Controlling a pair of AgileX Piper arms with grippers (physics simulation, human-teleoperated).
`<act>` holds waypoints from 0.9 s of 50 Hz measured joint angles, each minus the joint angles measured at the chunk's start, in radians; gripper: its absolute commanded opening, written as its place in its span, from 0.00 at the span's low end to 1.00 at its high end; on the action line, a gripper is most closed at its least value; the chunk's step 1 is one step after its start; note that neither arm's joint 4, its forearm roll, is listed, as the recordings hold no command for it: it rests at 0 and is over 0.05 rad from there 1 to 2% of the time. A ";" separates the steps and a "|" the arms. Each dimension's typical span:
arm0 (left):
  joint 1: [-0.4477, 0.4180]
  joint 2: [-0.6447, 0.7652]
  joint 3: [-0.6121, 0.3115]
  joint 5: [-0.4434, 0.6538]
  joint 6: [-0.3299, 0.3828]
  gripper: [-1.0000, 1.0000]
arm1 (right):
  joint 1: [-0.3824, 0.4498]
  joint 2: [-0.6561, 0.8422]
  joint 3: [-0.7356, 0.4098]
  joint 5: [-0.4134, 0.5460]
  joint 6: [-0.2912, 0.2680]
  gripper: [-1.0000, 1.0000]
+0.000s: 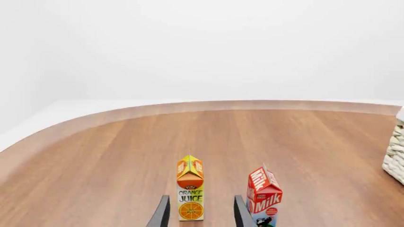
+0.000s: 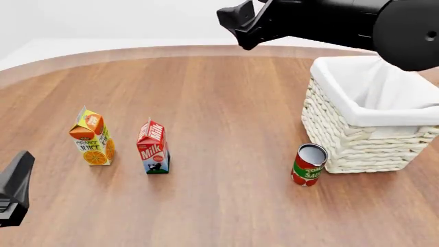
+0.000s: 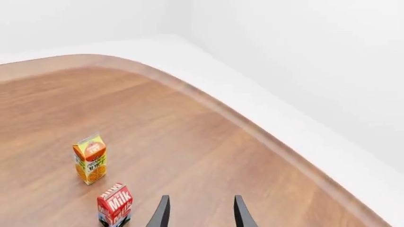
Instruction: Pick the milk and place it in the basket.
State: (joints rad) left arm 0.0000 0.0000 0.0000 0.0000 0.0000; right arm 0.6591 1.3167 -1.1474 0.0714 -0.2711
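Note:
The milk (image 2: pixel 152 147) stands upright on the wooden table, left of centre, with its red top and cow picture showing. The cream wicker basket (image 2: pixel 357 144) with a white liner stands at the right. My left gripper (image 1: pixel 202 216) is open and empty, low near the table's front left. The milk (image 1: pixel 264 196) stands just outside its one finger (image 1: pixel 243 213). My left gripper shows only partly in the front view (image 2: pixel 15 185). My right gripper (image 2: pixel 232 21) is open and empty, high above the table's far middle. Its wrist view shows the milk (image 3: pixel 114 203) far below.
An orange juice carton (image 2: pixel 91 138) stands just left of the milk and lies in line between the left fingers (image 1: pixel 190 195). A red tomato sauce can (image 2: pixel 309 164) stands at the basket's front left corner. The table's curved far edge (image 2: pixel 205 49) meets a white wall.

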 measured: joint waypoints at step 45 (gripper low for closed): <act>0.000 0.000 0.000 0.000 0.000 1.00 | 0.165 0.409 -0.470 0.152 -0.182 1.00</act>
State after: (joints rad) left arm 0.0000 0.0000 0.0000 0.0000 0.0000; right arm 0.8236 1.7253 -1.6178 0.2238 -0.4536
